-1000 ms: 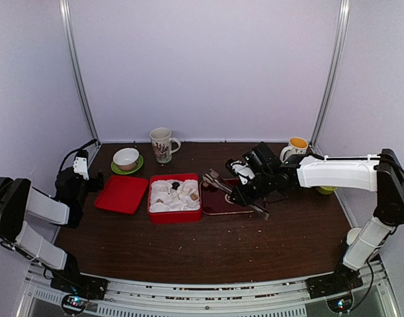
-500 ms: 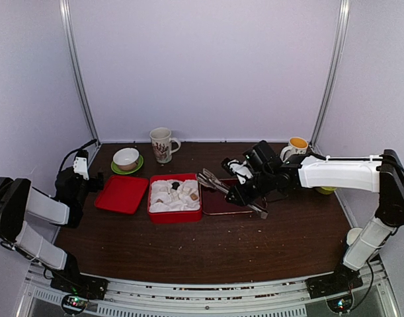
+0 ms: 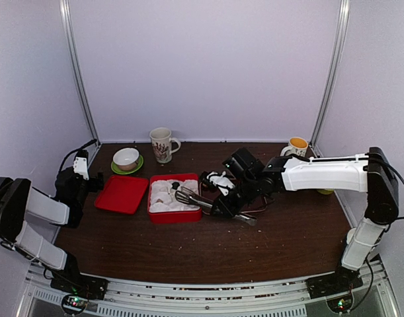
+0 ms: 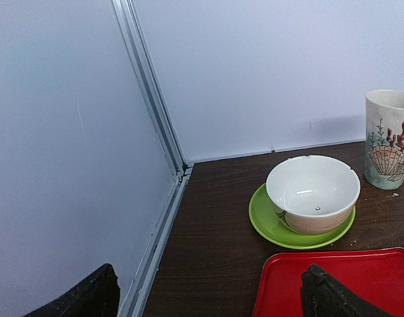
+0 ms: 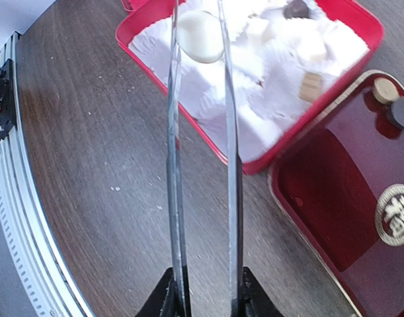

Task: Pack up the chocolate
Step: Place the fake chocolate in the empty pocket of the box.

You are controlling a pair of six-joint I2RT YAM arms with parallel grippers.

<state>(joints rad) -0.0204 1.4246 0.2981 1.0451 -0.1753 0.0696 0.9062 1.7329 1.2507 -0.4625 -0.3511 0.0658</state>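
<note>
My right gripper [image 3: 223, 202] is shut on metal tongs [image 5: 228, 165]. The tong tips pinch a cream-white chocolate [image 5: 199, 36] and hold it over the red box [image 3: 174, 214] and its white moulded insert [image 5: 248, 99]. Several pieces lie in the insert, among them a tan cube [image 5: 311, 84] and a dark lump [image 5: 296, 8]. Two more pieces [image 5: 385, 90] sit on the dark red tray [image 5: 340, 198] right of the box. My left gripper [image 3: 79, 173] is open and empty at the far left, beside the red lid [image 4: 334, 284].
A white bowl on a green saucer [image 3: 126, 158] and a shell-print mug [image 3: 162, 144] stand behind the red lid [image 3: 122, 193]. A yellow-filled cup [image 3: 297, 146] stands at the back right. A white cup [image 3: 355, 234] sits by the right arm's base.
My right arm has moved left, carrying the tongs from above the dark red tray to above the red box. The left arm has not moved.
</note>
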